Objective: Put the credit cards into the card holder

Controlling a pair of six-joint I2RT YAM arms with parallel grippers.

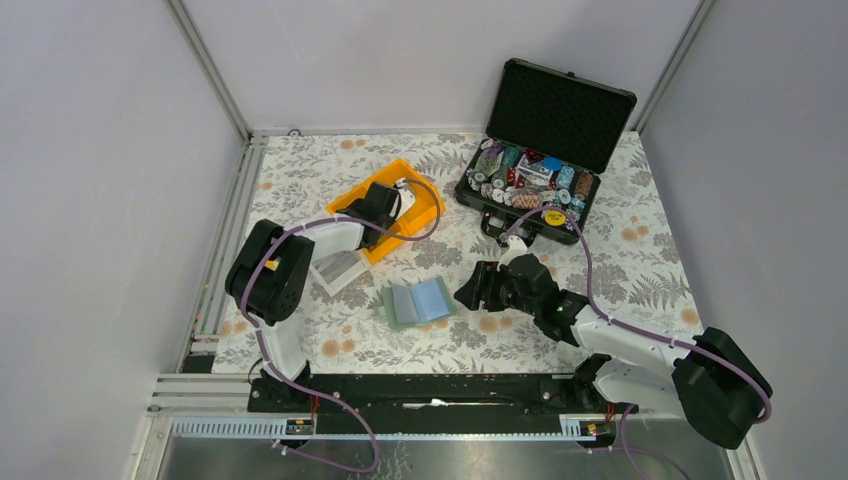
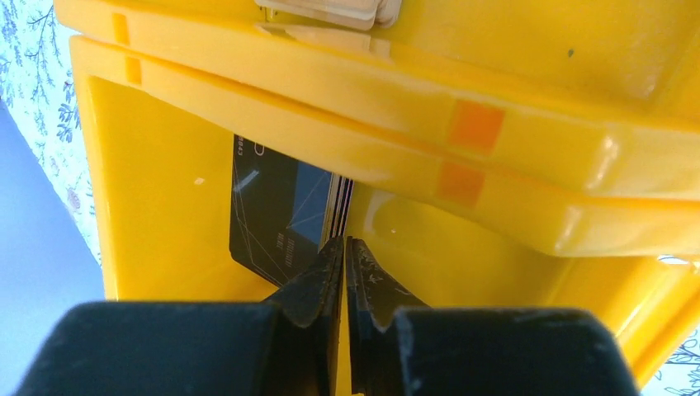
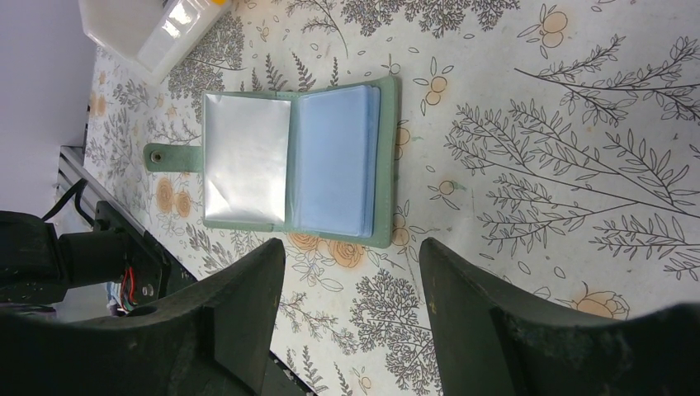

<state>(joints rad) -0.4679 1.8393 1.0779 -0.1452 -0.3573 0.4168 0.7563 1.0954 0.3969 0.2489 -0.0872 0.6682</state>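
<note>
I read left gripper [image 2: 344,242] fingers closed at the edge of the credit cards [image 2: 276,216]; right gripper [image 3: 351,249] spread, card holder [image 3: 384,165] beyond its tips.

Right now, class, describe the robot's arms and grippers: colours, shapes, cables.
The left arm and right arm have white links between bulky black joint housings, a mauve cable looped along each. A small yellow sticker marks the left arm. The left gripper and right gripper have black, scuffed, wedge-shaped fingers tapering to tips.

credit cards [image 2: 276,219] half hidden, print illegible
</note>
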